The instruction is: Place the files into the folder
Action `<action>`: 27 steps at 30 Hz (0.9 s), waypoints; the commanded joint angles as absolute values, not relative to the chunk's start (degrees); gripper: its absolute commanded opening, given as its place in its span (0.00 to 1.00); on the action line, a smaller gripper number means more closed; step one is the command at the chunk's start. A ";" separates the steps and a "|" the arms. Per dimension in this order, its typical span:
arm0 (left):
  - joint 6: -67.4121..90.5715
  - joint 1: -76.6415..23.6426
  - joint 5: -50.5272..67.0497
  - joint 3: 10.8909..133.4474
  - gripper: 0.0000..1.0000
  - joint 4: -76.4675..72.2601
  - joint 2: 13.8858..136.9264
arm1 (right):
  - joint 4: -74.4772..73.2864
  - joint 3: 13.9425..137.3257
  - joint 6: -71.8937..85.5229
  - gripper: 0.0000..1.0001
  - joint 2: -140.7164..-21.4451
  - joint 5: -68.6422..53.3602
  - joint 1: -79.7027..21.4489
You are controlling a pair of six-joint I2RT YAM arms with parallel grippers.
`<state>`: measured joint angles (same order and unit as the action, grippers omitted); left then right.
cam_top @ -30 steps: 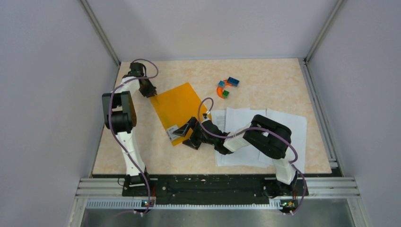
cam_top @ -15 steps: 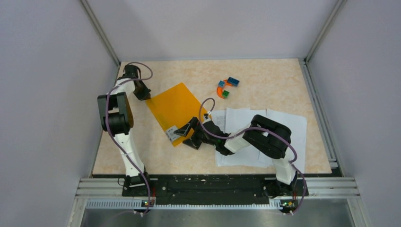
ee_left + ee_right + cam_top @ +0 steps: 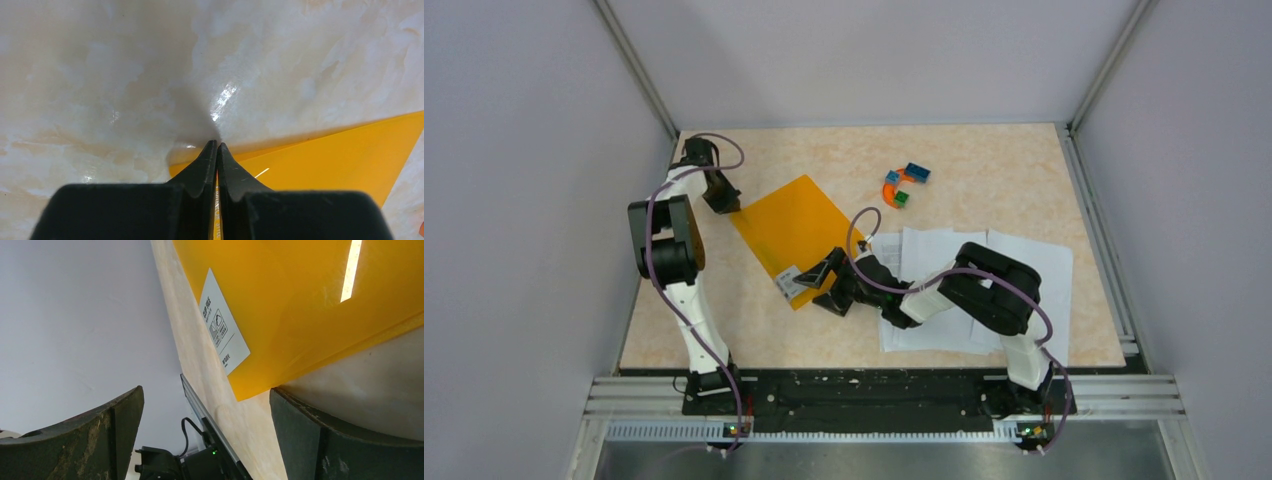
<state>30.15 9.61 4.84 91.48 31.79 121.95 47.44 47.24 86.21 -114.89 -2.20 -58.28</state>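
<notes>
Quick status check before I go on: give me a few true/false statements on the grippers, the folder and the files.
1. The left gripper is shut on a corner of the folder. True.
2. The right gripper is shut on the files. False: it is open, by the folder's labelled corner.
3. The files are inside the folder. False: they lie on the table, to its right.
4. The toy blocks lie apart from the folder. True.

We're in a robot lab cell here: plain grey panel walls [image 3: 524, 200] box in a marbled table [image 3: 984, 160], 2 cabled arms [image 3: 669, 250] bolted on its aluminium rail [image 3: 1144, 390].
</notes>
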 commanded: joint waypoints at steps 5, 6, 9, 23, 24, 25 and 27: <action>30.57 9.93 4.39 90.37 0.08 36.57 120.43 | 50.55 45.81 88.04 0.94 -110.99 -1.92 -57.50; 30.63 9.91 4.46 90.44 0.08 36.61 120.50 | 50.47 45.86 88.14 0.94 -110.93 -2.01 -57.54; 30.73 9.93 4.65 90.53 0.08 36.48 120.75 | 50.90 45.79 88.15 0.94 -110.99 -1.94 -57.56; 30.94 9.93 5.01 90.82 0.08 36.34 121.23 | 52.40 46.66 89.01 0.94 -113.38 -2.57 -57.31; 30.93 9.91 5.01 90.82 0.08 36.32 121.34 | 52.42 46.93 89.10 0.94 -113.72 -2.57 -57.36; 30.94 9.92 5.10 90.86 0.08 36.34 121.36 | 52.49 47.01 89.15 0.94 -113.95 -2.62 -57.36; 30.89 9.89 5.17 90.93 0.08 36.39 121.43 | 52.53 47.18 89.38 0.94 -114.28 -2.56 -57.37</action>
